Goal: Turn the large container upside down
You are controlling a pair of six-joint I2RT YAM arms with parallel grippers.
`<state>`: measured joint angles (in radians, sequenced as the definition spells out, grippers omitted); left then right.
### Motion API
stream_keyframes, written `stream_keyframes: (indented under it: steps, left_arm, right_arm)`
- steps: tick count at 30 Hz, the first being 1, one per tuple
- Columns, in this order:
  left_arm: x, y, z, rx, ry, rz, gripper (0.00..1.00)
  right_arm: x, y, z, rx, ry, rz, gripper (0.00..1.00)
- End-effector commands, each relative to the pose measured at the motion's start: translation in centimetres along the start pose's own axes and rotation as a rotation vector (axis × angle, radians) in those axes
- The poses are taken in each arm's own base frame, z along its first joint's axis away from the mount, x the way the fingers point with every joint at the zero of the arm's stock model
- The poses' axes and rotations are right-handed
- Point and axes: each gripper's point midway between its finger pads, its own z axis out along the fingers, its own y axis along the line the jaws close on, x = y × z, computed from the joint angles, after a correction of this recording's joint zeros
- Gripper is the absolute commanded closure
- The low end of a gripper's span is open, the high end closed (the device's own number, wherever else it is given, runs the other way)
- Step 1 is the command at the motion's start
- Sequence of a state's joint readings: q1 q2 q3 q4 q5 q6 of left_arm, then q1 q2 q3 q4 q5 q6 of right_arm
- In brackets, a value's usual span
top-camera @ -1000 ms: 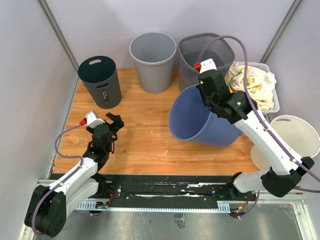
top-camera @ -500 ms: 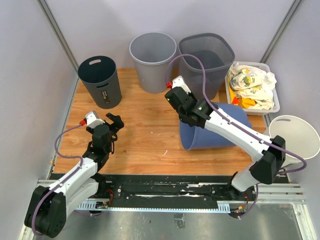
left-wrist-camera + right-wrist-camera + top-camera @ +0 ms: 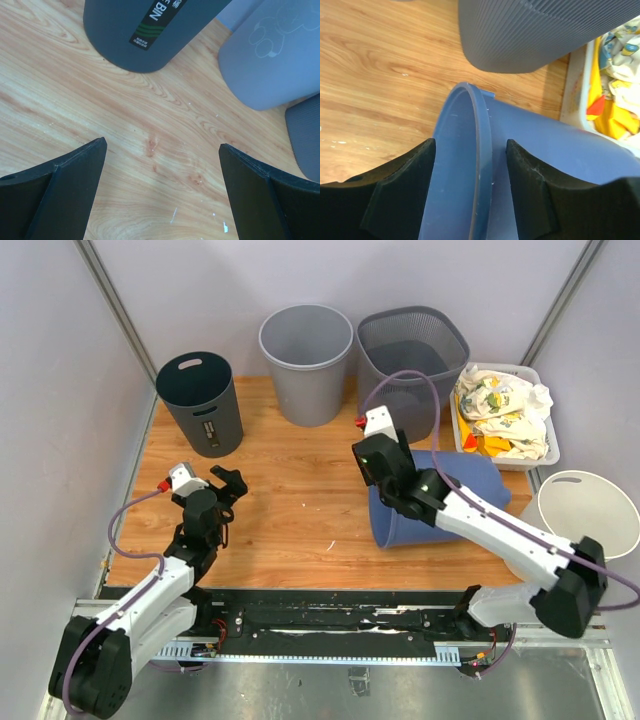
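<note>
Wood covered the big tabletop [image 3: 290,490]. On its right side lay the large blue container [image 3: 450,495]. It was flat on its side with its mouth facing left. It was just in front of the mesh bin [image 3: 415,355] and near the white tray [image 3: 510,460] of cloths. It was not upside down yet.

The right arm [image 3: 500,525] reached across the top of the container. The right claw [image 3: 470,150] sat over the rim [image 3: 482,125], with one finger inside and one outside. There was a little space on each side, so this claw was loose and squeezed nothing. The left claw [image 3: 162,150] was spread wide and held nothing. It was well apart from the container, near the dark bin [image 3: 145,30].

To do this step well, I think the right claw should first pinch the rim tight. Then it should lift that edge and swing it over slowly, so the mouth comes down flat on the wood. The container looked wide and light, so it might roll or slide away. The mesh bin was close behind, so the swing should go toward the bare wood on the left.
</note>
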<state>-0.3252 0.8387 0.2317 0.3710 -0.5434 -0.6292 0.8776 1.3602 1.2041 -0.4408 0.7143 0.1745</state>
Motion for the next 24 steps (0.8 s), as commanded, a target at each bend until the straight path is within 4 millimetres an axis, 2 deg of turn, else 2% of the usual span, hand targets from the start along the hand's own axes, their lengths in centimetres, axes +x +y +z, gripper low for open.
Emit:
stream_keyframes:
  steps: [1,4,6,10,13,14,17,18,24]
  left_arm:
    - [-1.4,-1.1,-0.4,0.044,-0.047,-0.040,0.00]
    - [-1.4,-1.1,-0.4,0.041,-0.047,-0.043,0.00]
    - [-1.4,-1.1,-0.4,0.042,-0.047,-0.043,0.00]
    - [-1.3,-1.2,-0.4,0.046,-0.041,-0.043,0.00]
    - [-1.2,-1.2,-0.4,0.048,-0.040,-0.045,0.00]
    - [-1.2,-1.2,-0.4,0.049,-0.039,-0.045,0.00]
    - [-1.2,-1.2,-0.4,0.049,-0.038,-0.043,0.00]
    - [-1.2,-1.2,-0.4,0.049,-0.039,-0.043,0.00]
    - [-1.2,-1.3,-0.3,0.050,-0.039,-0.042,0.00]
  right_arm:
    - [0.3,2.2,-1.3,-0.167,-0.103,0.155,0.43]
    - [0.5,1.9,-2.0,-0.222,-0.168,0.251,0.47]
    - [1.5,2.0,-2.0,-0.239,-0.179,0.274,0.50]
    - [2.6,2.0,-2.3,-0.267,-0.209,0.334,0.65]
    - [3.0,2.0,-2.5,-0.280,-0.230,0.365,0.70]
    - [3.1,2.0,-2.6,-0.284,-0.232,0.362,0.74]
    - [3.3,2.0,-2.3,-0.271,-0.221,0.343,0.96]
    - [3.4,2.1,-2.2,-0.267,-0.211,0.335,0.99]
    - [3.2,1.7,-1.8,-0.181,-0.204,0.254,0.99]
